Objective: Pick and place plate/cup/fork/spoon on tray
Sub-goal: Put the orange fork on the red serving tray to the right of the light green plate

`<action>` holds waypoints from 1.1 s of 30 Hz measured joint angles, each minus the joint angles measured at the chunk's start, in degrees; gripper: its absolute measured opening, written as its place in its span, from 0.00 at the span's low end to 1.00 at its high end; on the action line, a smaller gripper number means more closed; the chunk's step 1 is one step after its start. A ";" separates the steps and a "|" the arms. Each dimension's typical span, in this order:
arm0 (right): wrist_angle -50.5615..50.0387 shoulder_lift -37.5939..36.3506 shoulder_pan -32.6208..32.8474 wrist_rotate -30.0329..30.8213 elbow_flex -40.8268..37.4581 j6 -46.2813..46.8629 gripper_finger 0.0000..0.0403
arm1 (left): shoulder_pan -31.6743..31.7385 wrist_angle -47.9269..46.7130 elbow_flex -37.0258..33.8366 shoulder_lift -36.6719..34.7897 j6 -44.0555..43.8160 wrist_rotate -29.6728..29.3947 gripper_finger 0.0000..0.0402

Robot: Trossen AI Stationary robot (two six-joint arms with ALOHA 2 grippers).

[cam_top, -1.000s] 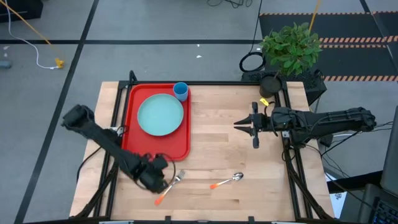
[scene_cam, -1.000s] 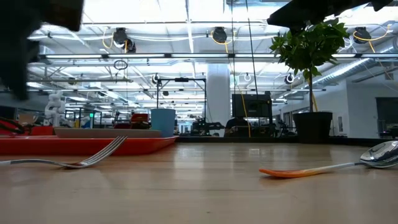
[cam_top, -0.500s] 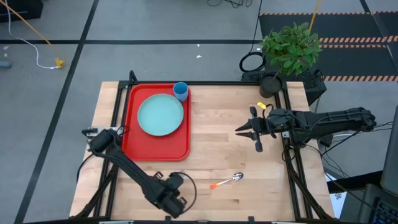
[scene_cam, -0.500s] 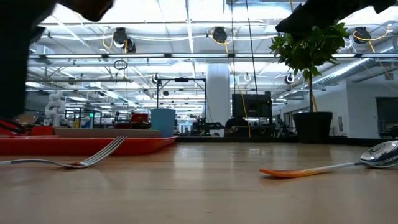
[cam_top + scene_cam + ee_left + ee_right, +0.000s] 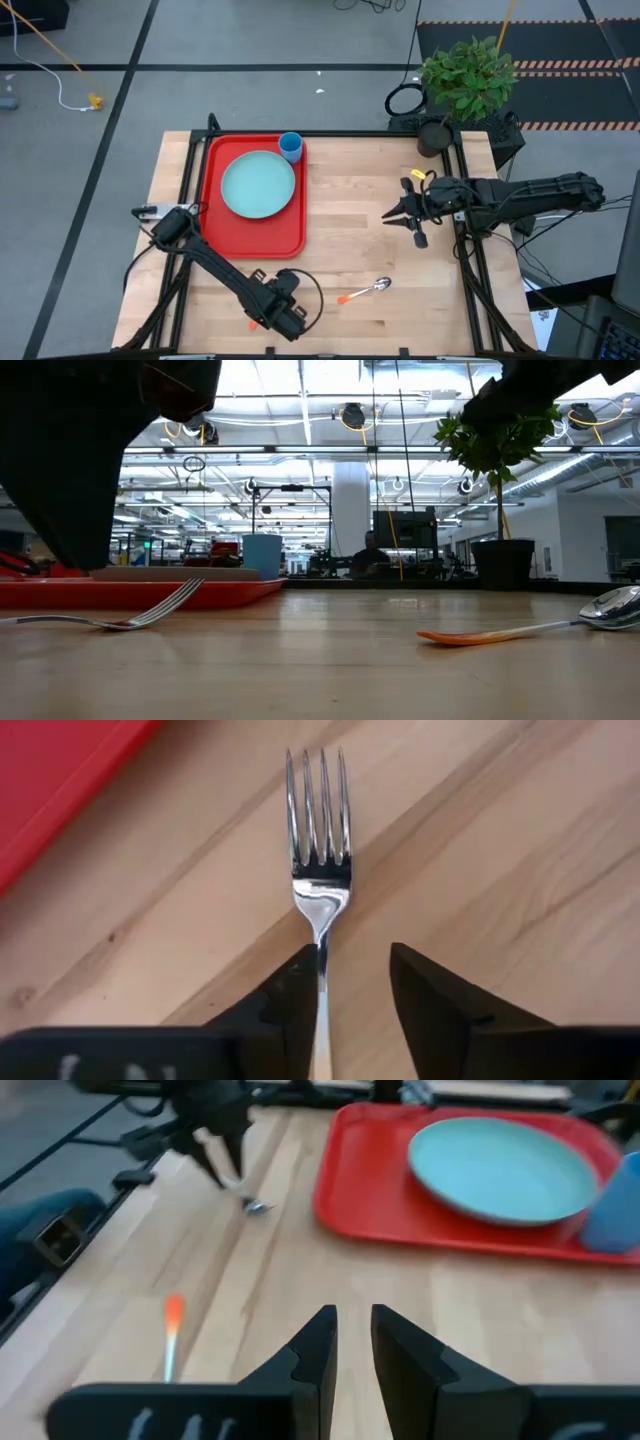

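High view: the left claw [image 5: 278, 312] hangs over the fork [image 5: 252, 324] at the bench [image 5: 350, 190] near edge, with the spoon [image 5: 362, 292] just beside it and the red tray [image 5: 211, 215], holding plate [image 5: 258, 184] and cup [image 5: 290, 147], farther off.

Left wrist view: the left claw's fingers [image 5: 296, 998] stand slightly apart, straddling the fork's neck [image 5: 320, 925], gripping nothing. Closing off-centre could make the thin metal slip or pivot.

Right wrist view: the right claw [image 5: 350, 1342] waits nearly closed and empty, well apart from the tray.

A large open robotics lab or workshop hall. Behind the wooden table [image 5: 330, 650] run exposed ceiling trusses [image 5: 300, 455] with cables and lights, distant workstations with monitors [image 5: 400, 530], and a potted plant [image 5: 500, 470]. The floor is grey concrete with hazard-striped tape [image 5: 580, 65].
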 joint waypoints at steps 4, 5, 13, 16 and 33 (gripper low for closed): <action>-0.81 -0.09 1.49 -2.39 0.00 0.09 0.15 | 0.05 -0.03 -0.02 0.00 -0.22 -1.00 0.40; -0.81 -0.12 2.04 -2.39 0.00 0.12 0.15 | -0.04 -0.04 -0.02 0.00 -0.21 -1.17 0.41; -0.86 -0.13 6.34 -2.30 0.00 1.85 0.15 | -1.26 1.60 -1.12 1.62 0.40 -0.76 0.37; -0.84 -0.13 7.60 -2.11 0.00 2.19 0.15 | -1.26 0.38 -2.03 1.92 0.29 -0.04 0.34; -0.39 -0.13 10.18 2.67 0.00 4.56 0.15 | -0.34 6.28 -7.08 0.67 10.82 0.80 0.03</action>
